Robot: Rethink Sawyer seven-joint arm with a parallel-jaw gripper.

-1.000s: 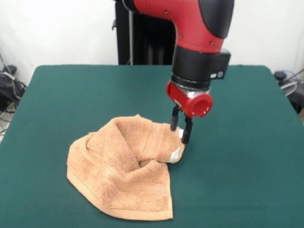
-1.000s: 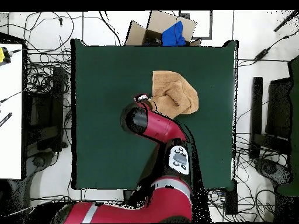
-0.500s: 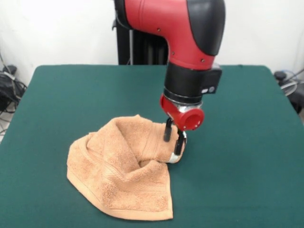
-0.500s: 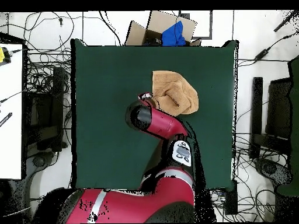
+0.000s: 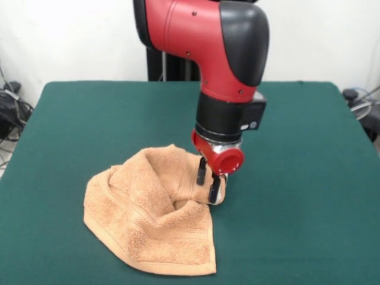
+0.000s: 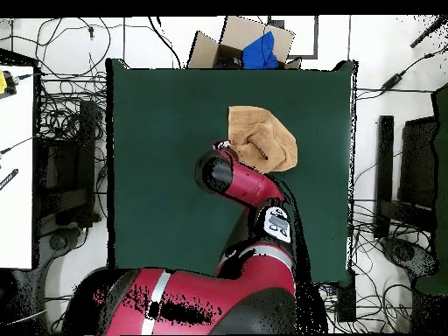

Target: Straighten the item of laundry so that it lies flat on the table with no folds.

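Towel (image 5: 151, 217) lies crumpled w/ several folds, mid-table (image 5: 309, 225), nearer the front edge in the front view. My gripper (image 5: 208, 181) is down at its raised corner by the white tag (image 5: 221, 196), fingers apart astride the fold, not yet pinched. Terry is soft, light, limp, prob. drags on the cloth: I'd grip the banded hem at that corner, not loose pile.

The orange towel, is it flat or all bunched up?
Bunched up. The orange-tan terry-cloth towel is folded over itself with a raised hump on the dark green cloth-covered table, and the pincer is down at its edge.
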